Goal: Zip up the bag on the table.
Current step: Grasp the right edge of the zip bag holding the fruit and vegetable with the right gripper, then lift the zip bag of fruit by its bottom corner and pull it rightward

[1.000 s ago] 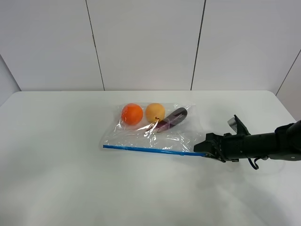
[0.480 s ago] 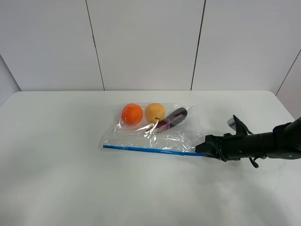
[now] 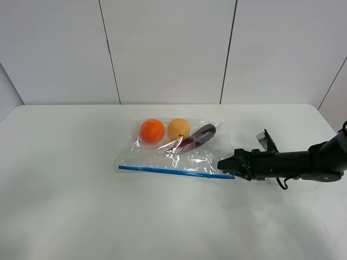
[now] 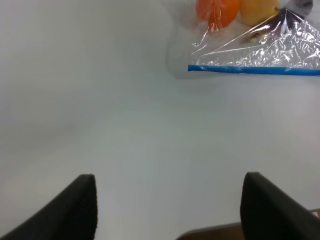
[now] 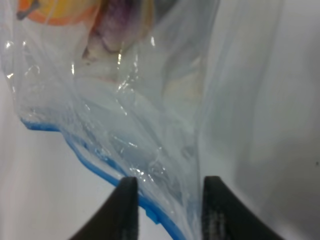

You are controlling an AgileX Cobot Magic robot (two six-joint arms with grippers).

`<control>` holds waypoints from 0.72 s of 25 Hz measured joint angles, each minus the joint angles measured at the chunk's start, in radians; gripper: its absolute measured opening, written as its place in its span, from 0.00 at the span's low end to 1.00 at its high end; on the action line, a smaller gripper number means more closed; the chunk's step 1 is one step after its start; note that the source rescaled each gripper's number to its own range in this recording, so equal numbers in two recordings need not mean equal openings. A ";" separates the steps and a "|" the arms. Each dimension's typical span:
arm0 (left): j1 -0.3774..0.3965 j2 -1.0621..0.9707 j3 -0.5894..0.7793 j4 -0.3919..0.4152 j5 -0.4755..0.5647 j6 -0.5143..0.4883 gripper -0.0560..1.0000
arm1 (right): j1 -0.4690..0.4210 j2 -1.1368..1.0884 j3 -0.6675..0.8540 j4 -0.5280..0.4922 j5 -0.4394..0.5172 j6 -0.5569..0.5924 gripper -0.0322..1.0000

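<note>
The right arm [image 3: 295,162] is matt black and tubular. A small pale grey block [image 3: 265,142] sits on top near its wrist, and a thin black cable [image 3: 281,184] loops beneath it. The right fingers [image 5: 126,207] show dark grey, with rounded tips. The left fingers [image 4: 75,210] are plain black wedge-shaped slabs.

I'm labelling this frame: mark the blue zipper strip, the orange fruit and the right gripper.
blue zipper strip [image 3: 173,171], exterior high view, its middle.
orange fruit [image 3: 152,130], exterior high view, its centre.
right gripper [image 3: 222,165], exterior high view, midway between its fingertips.
</note>
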 joint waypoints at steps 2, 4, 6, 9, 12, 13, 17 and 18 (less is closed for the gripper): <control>0.000 0.000 0.000 0.000 0.000 0.000 0.94 | 0.000 0.002 0.000 0.001 0.008 0.000 0.37; 0.000 0.000 0.000 0.000 0.000 0.000 0.94 | 0.000 0.003 0.000 0.003 0.015 0.001 0.29; 0.000 0.000 0.000 0.000 0.000 0.000 0.94 | 0.000 0.004 0.000 0.003 0.021 0.007 0.18; 0.000 0.000 0.000 0.000 0.000 0.000 0.94 | 0.000 0.007 0.000 0.004 0.032 0.019 0.03; 0.000 0.000 0.000 0.000 0.000 -0.001 0.94 | 0.000 0.010 0.000 -0.013 0.054 0.026 0.03; 0.000 0.000 0.000 0.000 0.000 -0.001 0.94 | 0.000 0.010 0.000 -0.025 0.059 0.029 0.03; 0.000 -0.001 0.000 -0.035 -0.003 0.033 0.94 | 0.000 0.004 0.000 -0.088 0.076 0.049 0.03; 0.000 -0.001 -0.005 -0.062 -0.005 0.076 0.94 | 0.000 -0.004 0.001 -0.102 0.068 0.057 0.03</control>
